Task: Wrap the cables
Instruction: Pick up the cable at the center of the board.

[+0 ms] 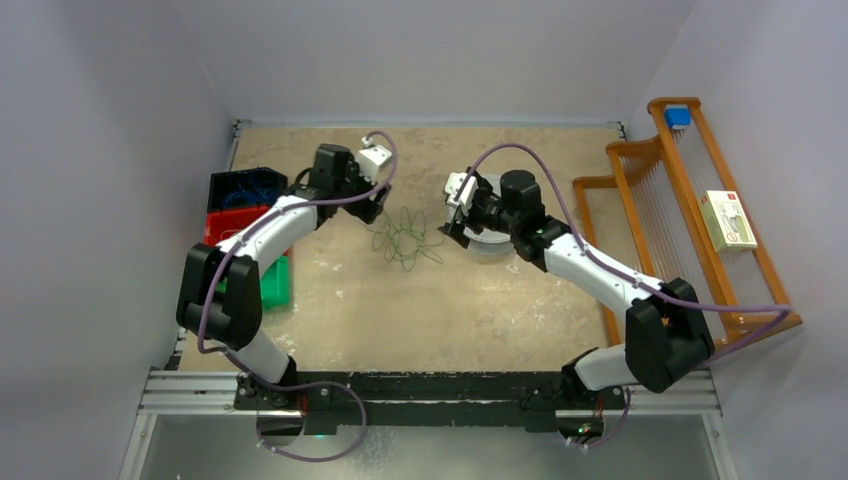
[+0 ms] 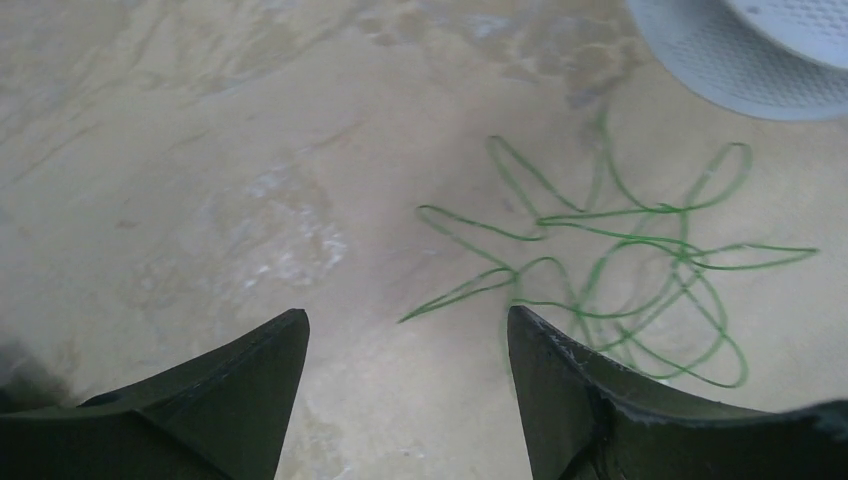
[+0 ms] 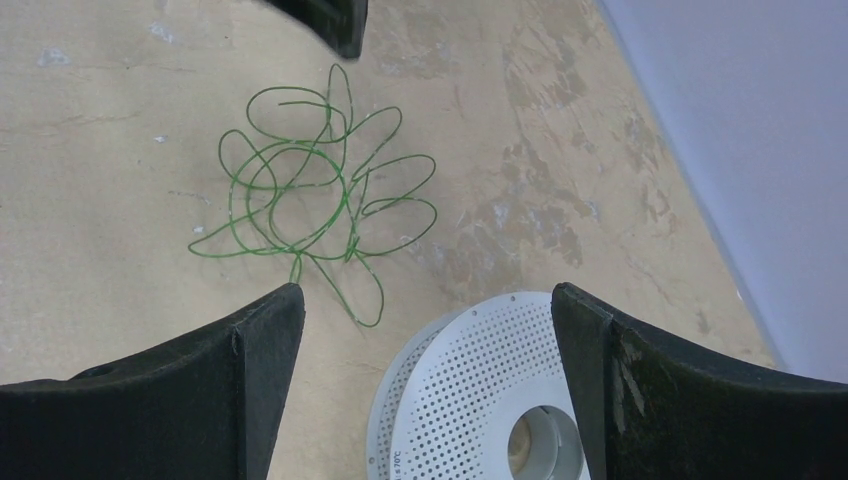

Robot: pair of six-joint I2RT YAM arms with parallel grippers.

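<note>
So the cables are really one thin green wire, lying in a loose, loopy tangle on the tan worktop, a bit above the middle of the overhead frame. Nothing is touching it, and it sits flat in the gap between the two arms.

The left fingers are just to the upper left of the tangle in the overhead shot. In the left wrist view those fingers are clearly spread, with bare worktop and a strand of the wire between them. The wire sits to the right of center there, and its lowest loops run close by the right fingertip. I can't tell if they actually touch.

The right fingers are just right of the tangle, hanging over the pale grey spool. From the right wrist camera the fingers are wide apart too and holding nothing. The perforated spool is at the bottom of the frame between them, and the wire is in the upper left, near the spool rim but not wound on it. The same spool pokes into the top right corner of the left wrist view.

On the left edge of the worktop there's a dark bin, a red bin and a green bin. On the right is a wooden rack with a small box on it.
</note>
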